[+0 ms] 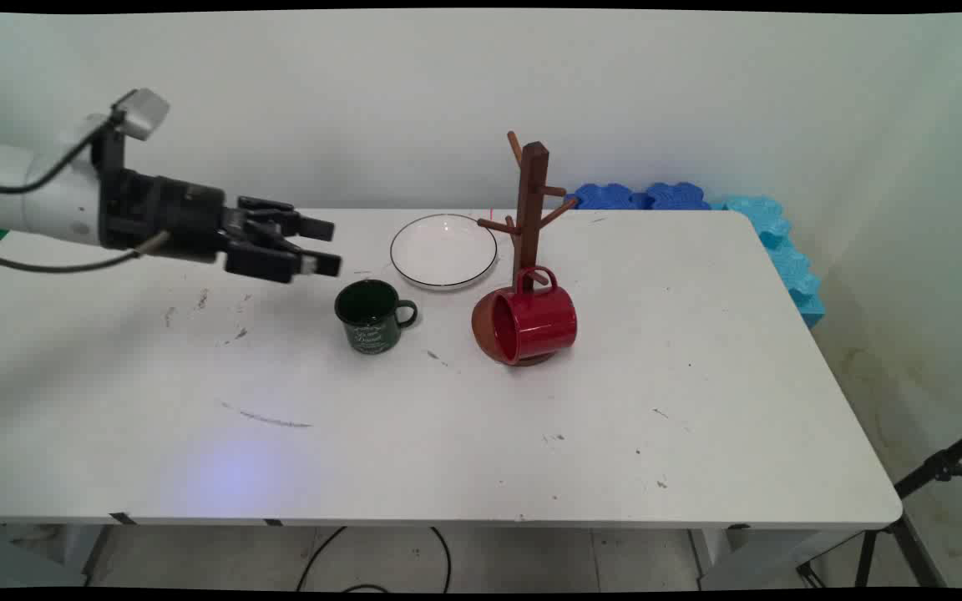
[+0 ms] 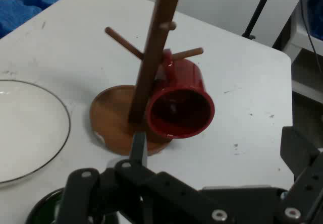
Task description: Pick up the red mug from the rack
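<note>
**Black gripper hangs parted and empty above a green mug**

Black and angular, the gripper [image 1: 326,246] reaches in level from the left, its two fingers spread apart with nothing between them. We see it held above the white table [image 1: 448,434], just left of and above a small dark green mug [image 1: 371,315]. That mug stands upright, mouth up, with pale lettering on its glossy enamel-like side and its handle pointing right.

Just right of it we find a wooden mug tree [image 1: 531,209]: a square brown post standing upright on a round, flat wooden base [image 2: 113,120], with thin round pegs slanting upward from the post. A glossy red mug [image 1: 531,325] hangs by its handle from a low peg over that base, touching the post. Its long axis runs left to right, the open mouth facing left toward the gripper, the looped handle turned up against the post.

Behind both mugs, toward the far edge, lies a round white plate [image 1: 443,250] with a thin dark rim. Bumpy blue foam pieces [image 1: 769,225] line the table's far right corner. The tabletop is smooth and scuffed with small dark marks.
</note>
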`<state>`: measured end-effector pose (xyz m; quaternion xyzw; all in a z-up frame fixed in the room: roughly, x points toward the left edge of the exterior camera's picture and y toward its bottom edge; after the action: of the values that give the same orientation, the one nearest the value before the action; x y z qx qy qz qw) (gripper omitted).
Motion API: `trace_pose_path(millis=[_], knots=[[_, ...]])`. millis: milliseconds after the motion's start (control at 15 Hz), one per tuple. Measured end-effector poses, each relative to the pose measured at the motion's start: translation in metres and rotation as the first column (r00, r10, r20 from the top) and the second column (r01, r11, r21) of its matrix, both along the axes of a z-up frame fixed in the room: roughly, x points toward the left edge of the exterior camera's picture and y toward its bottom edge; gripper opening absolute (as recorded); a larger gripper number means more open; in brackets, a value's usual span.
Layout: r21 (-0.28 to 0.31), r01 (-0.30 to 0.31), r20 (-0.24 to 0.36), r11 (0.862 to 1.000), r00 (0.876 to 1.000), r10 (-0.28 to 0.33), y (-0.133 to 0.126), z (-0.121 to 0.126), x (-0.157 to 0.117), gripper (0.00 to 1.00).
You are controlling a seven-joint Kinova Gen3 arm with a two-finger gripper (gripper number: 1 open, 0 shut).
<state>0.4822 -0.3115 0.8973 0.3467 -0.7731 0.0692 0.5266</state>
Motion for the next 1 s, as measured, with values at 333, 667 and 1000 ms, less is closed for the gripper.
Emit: trace_pose_path(millis=[333, 667, 1000], knots=[[0.035, -0.037, 0.035, 0.999, 0.999, 0.036, 0.005, -0.012, -0.059, 1.0], [0.073, -0.067, 0.068, 0.995, 0.996, 0.062, -0.002, -0.036, -0.102, 1.0], [0.092, -0.089, 0.073, 0.992, 0.994, 0.082, -0.011, -0.057, -0.142, 1.0]])
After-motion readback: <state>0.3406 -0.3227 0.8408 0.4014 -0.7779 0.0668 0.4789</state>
